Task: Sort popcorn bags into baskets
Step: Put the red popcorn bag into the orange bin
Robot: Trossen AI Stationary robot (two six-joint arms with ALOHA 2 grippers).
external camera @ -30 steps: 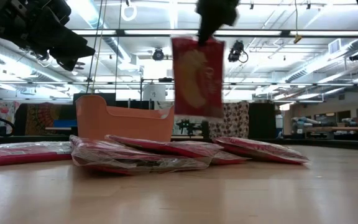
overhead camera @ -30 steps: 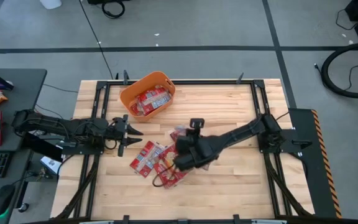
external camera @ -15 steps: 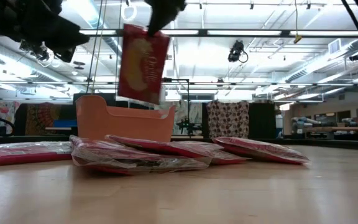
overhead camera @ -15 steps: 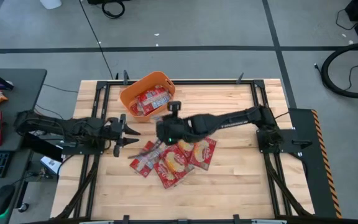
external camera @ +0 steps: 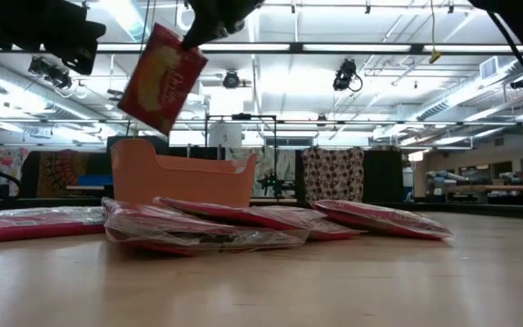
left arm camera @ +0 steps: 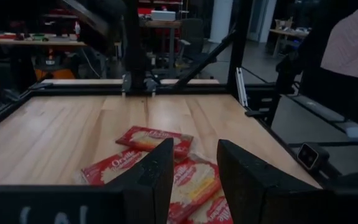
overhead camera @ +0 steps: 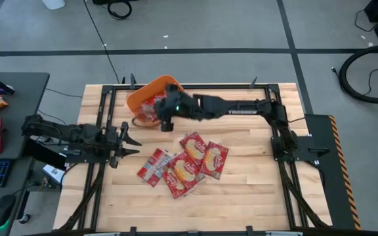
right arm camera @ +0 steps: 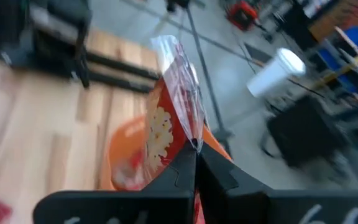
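Right gripper (right arm camera: 194,163) clamped on a popcorn bag (external camera: 162,78) above the orange basket (external camera: 182,181); left gripper (left arm camera: 191,168) apart.

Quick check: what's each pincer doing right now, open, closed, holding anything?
Left pincer: open, empty, high over the table.
Right pincer: closed on a popcorn bag, above the orange basket.

Long ceiling lights (external camera: 398,47) are glowing over the workshop. A grey floor (overhead camera: 209,26) is surrounding the wooden table (overhead camera: 241,177), and a desk (overhead camera: 18,88) is standing beside it.

Packet pile (overhead camera: 184,165) clutters table centre; orange tub (overhead camera: 143,98) occupies far-left corner.
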